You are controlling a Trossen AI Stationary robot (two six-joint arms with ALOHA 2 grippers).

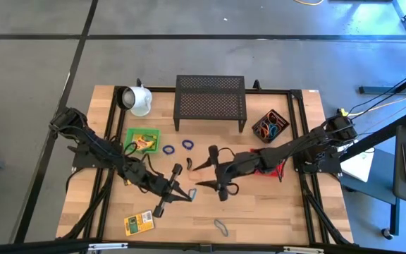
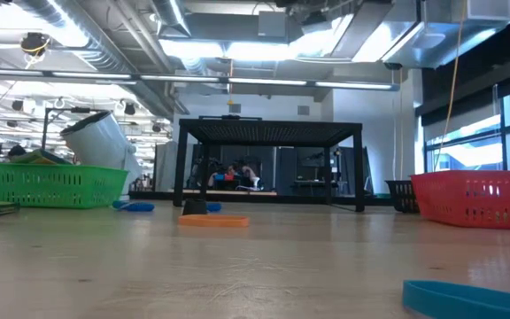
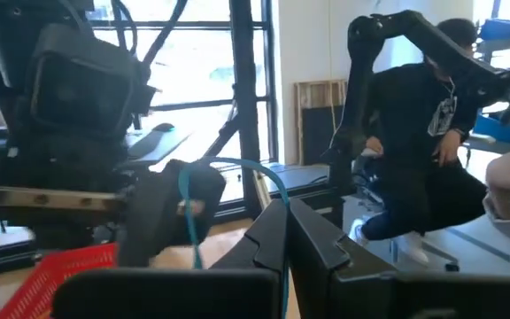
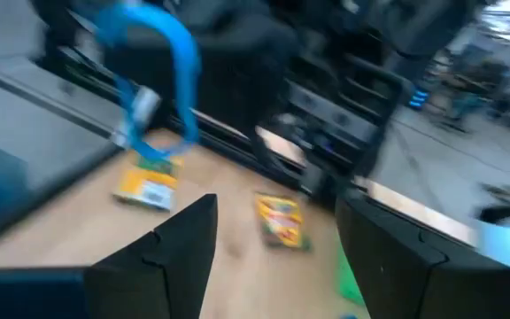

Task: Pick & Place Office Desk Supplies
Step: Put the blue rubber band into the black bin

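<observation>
Lettering on the crayon boxes [image 1: 139, 224] is too small to read. Left gripper [image 1: 191, 192] is clamped shut on a light-blue rubber band [image 1: 194, 192], approx. mid-table, in front of the black mesh rack [image 1: 210, 102]; the loop rises between its closed fingers in left wrist view. Right gripper [image 1: 215, 172], jaws spread wide, empty, faces that band just beside it, also in front of the rack.

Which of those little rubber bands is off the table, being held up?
The light blue band, pinched in the shut left gripper facing the open right gripper. The two dark blue loops and the grey one lie flat on the wood.
</observation>
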